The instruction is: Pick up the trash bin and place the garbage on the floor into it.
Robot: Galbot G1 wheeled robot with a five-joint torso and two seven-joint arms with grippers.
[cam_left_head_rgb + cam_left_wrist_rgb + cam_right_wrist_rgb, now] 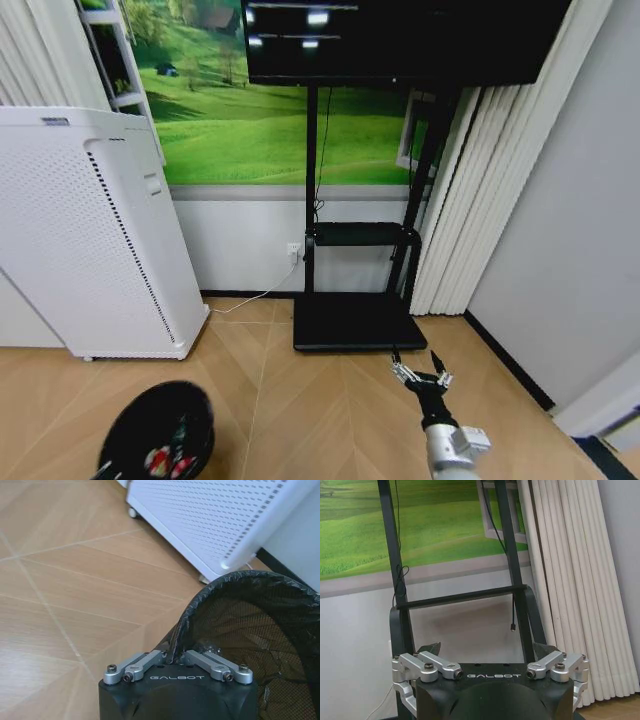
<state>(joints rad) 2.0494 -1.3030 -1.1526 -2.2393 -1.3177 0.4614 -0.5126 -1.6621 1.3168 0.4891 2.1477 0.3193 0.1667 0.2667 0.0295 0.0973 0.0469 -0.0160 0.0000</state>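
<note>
Holding the trash bin [260, 645] by its rim, my left gripper [176, 661] has its fingers pinched shut on the liner-covered edge, one inside and one outside, which I judge keeps the mouth up and open so litter can drop in. In the head view the trash bin [160, 432] sits low on my left, seen from above: black, round, lined with a black bag over mesh-like walls. Inside it I see garbage [168, 458], red-and-white scraps and something greenish (too small to tell a bottle for sure). My right gripper [421, 377] is out ahead on my right, fingers spread wide and empty, hanging over bare floor [330, 410], pointing toward the wall; looks idle, nothing under it to grab. The floor is tan chevron parquet and I spot no loose litter on it here, so I'd judge the collecting is mostly done. Farther off: the white perforated appliance [90, 230] stands on my left close behind the bin, then the black TV stand [358, 320] against the wall, white curtains [470, 200] to its right.
</note>
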